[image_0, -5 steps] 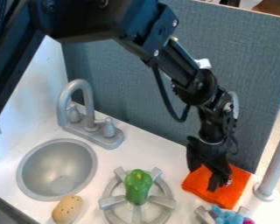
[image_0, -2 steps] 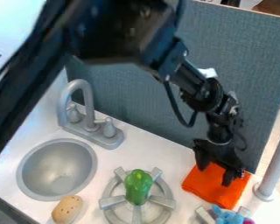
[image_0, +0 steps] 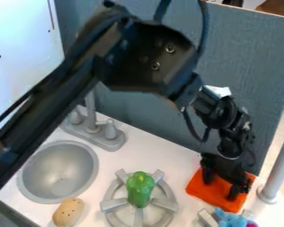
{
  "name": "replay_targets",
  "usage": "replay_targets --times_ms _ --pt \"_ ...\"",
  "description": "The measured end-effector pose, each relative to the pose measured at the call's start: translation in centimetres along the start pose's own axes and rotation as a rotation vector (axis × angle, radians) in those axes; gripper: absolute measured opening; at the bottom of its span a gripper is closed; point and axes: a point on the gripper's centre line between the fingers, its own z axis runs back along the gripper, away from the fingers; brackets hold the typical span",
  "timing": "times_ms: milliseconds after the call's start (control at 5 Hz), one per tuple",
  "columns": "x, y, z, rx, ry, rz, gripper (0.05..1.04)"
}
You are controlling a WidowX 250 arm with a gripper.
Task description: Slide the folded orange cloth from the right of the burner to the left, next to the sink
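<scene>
Cloth [image_0: 212, 195], orange and folded into a near-square pad, lies flat at the lower right of the camera view, on the white counter [image_0: 159, 153]. It is about as long as it is wide, so no clear long axis can be told; one corner points toward the view's bottom edge, and its lower left edge slants down to the right. The black gripper [image_0: 220, 190] hangs over it, fingers spread apart with cloth visible between them, hiding part of its upper side. Whether the fingertips touch the fabric cannot be told.

Close below the cloth are a grey burner grate [image_0: 206, 217] and a blue plush thing [image_0: 231, 219] with a pink part. A grey pole [image_0: 276, 164] rises just to the right, and a blue-grey panel [image_0: 257, 66] stands behind. Left of the cloth, a green pepper [image_0: 140, 189] sits on a round grey burner [image_0: 113, 204], its long axis running up and down the view. Farther left are a sink [image_0: 57, 170] and a tan, speckled oval thing [image_0: 68, 212]. The arm [image_0: 147, 62] crosses in front of the faucet [image_0: 97, 132].
</scene>
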Motion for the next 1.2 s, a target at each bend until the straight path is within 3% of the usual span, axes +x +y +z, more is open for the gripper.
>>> replay_targets --times_ms 200,600,800,1000,1200 --pt "-0.3 0.2 -0.4 0.014 0.022 0.002 1.005" --pt "1.7 2.8 -1.0 0.094 0.061 0.058 1.004" --pt "1.8 5.2 -0.8 0.162 0.084 0.107 1.003" --pt "-0.3 7.2 -0.4 0.211 0.117 0.161 1.003" --pt "-2.1 10.8 0.0 0.217 0.178 0.229 1.003"
